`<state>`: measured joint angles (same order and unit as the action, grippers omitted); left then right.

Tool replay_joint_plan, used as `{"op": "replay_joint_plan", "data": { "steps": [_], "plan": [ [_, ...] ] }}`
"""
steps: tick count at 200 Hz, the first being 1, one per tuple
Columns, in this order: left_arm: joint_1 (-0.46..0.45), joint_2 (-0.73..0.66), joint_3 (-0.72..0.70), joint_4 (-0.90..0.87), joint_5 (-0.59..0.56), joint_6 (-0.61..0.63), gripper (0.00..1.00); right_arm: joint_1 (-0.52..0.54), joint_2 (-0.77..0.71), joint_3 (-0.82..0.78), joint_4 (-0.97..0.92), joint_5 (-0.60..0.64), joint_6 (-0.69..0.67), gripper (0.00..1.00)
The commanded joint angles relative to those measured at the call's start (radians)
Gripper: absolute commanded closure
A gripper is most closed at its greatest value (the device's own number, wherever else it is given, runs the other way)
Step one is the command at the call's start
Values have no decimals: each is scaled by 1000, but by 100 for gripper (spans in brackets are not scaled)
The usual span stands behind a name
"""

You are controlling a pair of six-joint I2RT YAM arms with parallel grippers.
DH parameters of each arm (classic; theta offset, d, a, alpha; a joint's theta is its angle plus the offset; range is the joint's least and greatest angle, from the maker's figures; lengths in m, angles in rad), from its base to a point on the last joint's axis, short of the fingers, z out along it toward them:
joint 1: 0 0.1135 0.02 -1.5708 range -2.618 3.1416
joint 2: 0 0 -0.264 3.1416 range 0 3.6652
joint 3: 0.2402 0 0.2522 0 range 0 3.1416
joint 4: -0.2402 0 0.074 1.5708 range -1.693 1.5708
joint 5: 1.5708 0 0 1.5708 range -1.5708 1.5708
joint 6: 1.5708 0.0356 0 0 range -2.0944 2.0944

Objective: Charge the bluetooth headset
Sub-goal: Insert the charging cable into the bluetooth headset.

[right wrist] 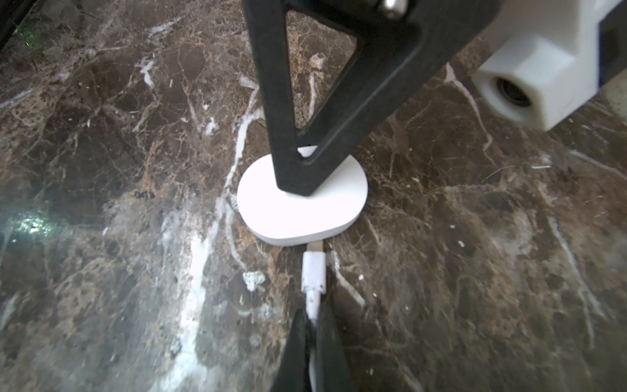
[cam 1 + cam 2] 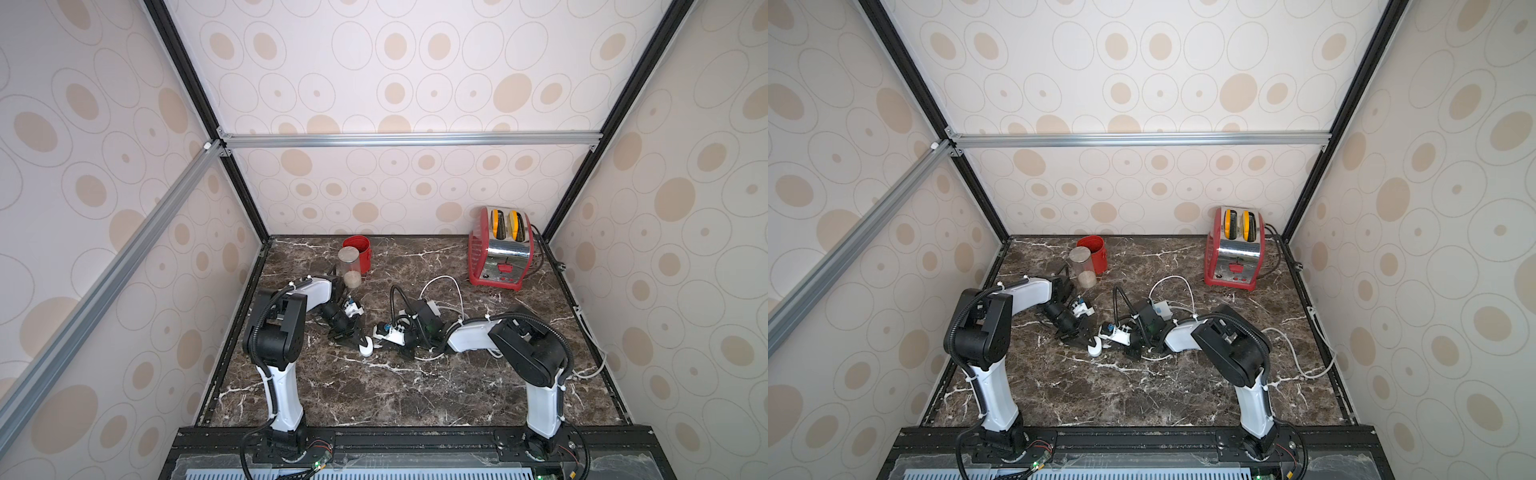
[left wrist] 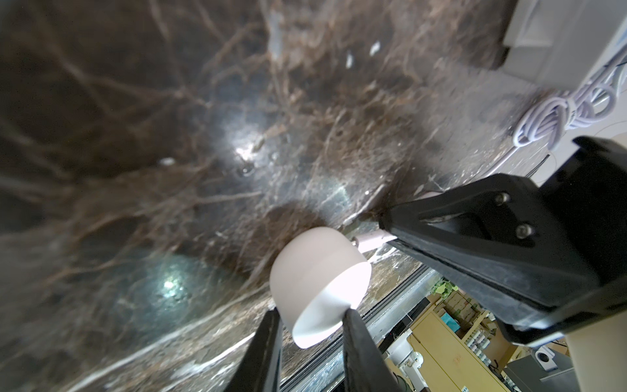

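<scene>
The bluetooth headset, a smooth white oval case, is low over the marble counter near the middle, and shows in both top views. My left gripper is shut on it, one black finger lying across its flat face. My right gripper is shut on a white charging cable just behind its plug. The plug's metal tip meets the case's edge; how deep it sits is hidden. The two grippers face each other tip to tip.
A white power strip with looped white cable lies behind my right wrist. A red toaster stands at the back right. A red canister and a clear jar stand at the back left. A cable bundle lies nearby.
</scene>
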<state>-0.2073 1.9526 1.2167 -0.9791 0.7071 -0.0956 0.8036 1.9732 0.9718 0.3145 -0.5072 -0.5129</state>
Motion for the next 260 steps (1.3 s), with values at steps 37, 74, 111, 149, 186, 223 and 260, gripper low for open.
{"op": "replay_joint_plan", "data": {
  "steps": [37,74,111,149,186,223,260],
  "plan": [
    [-89,55,5,110,94,28,70,49,26,15,74,-101,2,100],
    [-76,71,14,80,21,30,72,30,-22,-36,120,-65,62,100],
    [-34,95,33,45,-51,34,73,29,-76,-85,76,-24,50,100],
    [-37,150,90,7,-47,54,73,31,-77,-112,132,6,70,100],
    [-70,173,108,-6,-32,68,74,29,-47,-83,167,61,109,100],
    [-71,155,93,-20,-76,80,74,25,-56,-78,115,155,126,100],
    [-71,167,91,12,-40,38,74,31,-57,-88,152,101,163,100]
  ]
}}
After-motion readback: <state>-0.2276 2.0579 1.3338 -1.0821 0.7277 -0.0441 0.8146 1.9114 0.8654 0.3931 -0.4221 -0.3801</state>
